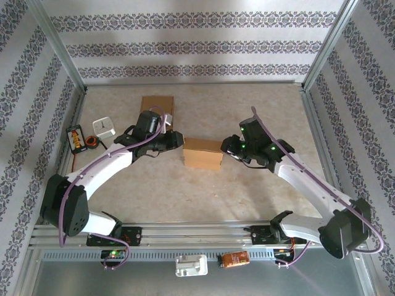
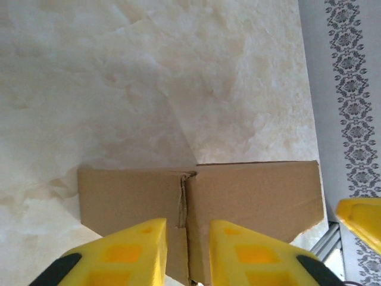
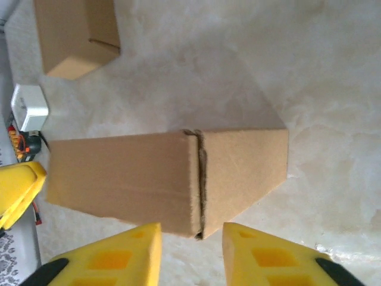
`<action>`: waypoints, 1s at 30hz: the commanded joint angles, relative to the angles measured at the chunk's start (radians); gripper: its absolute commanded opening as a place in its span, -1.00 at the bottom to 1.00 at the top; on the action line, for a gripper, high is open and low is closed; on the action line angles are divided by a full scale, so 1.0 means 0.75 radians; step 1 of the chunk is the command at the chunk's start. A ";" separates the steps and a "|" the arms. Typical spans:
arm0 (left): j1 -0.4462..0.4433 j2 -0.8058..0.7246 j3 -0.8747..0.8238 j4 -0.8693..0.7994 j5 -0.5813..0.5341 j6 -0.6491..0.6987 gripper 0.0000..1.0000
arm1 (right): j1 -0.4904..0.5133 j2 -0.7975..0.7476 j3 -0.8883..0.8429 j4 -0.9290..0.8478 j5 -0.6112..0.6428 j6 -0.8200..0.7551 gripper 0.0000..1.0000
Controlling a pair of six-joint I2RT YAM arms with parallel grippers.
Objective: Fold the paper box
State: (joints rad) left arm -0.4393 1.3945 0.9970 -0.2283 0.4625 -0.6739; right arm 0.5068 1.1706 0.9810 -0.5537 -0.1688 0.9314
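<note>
The box (image 1: 203, 153) is flanked along its left-right axis by the left end effector (image 1: 178, 140) and right end effector (image 1: 228, 147), equally near, each narrowly parted and empty.

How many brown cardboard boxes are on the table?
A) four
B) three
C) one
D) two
D: the middle box sits at the centre of the table, and a rear box lies farther back on the left.
</note>
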 commanded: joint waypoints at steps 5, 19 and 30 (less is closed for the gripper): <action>-0.015 -0.005 0.037 0.006 0.017 0.093 0.15 | -0.006 0.055 0.046 0.022 -0.031 -0.041 0.00; -0.088 0.078 -0.075 -0.062 0.095 0.188 -0.41 | 0.052 0.143 -0.093 -0.009 0.001 -0.163 -0.37; -0.298 -0.544 -0.334 -0.274 -0.113 -0.099 0.10 | 0.180 -0.481 -0.233 -0.477 -0.053 0.012 -0.06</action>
State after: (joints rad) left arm -0.6544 1.0416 0.7715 -0.3889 0.4458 -0.6651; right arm 0.6434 0.8680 0.8330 -0.8059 -0.1917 0.8902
